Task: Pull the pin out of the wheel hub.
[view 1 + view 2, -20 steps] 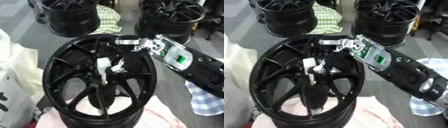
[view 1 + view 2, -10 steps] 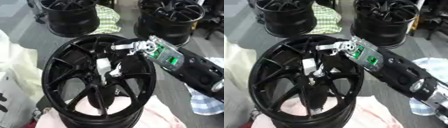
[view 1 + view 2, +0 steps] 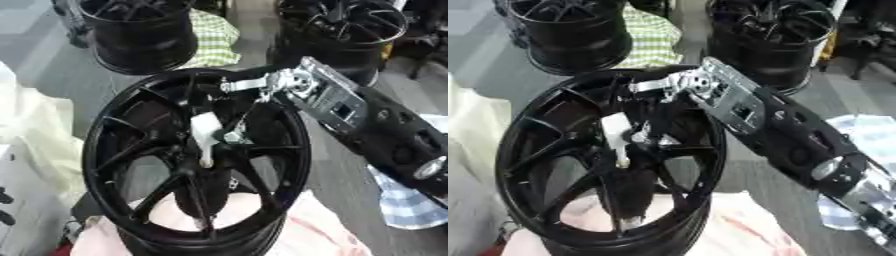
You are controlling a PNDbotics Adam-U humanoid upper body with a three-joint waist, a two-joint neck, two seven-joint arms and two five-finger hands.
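Observation:
A black spoked wheel hub [image 3: 98, 150] stands tilted in the middle, resting on a pink cloth [image 3: 306, 225]. A white pin [image 3: 205, 134] sticks up at the hub's centre, among the spokes. My right arm comes in from the right across the rim. The dark fingers of my right hand [image 3: 238, 129] reach down into the hub and curl against the pin's right side. Silver wrist parts [image 3: 677, 84] sit above the rim's far edge. The black spokes hide the fingertips in part. No left hand shows.
Two more black wheels [image 3: 140, 30] [image 3: 341, 27] stand at the back, with a green checked cloth [image 3: 214, 42] between them. A blue checked cloth [image 3: 411, 205] lies at the right. Cream fabric [image 3: 31, 135] fills the left side.
My right wrist has edged a little left over the rim. The fingers stay at the white pin, which keeps its place at the hub's centre.

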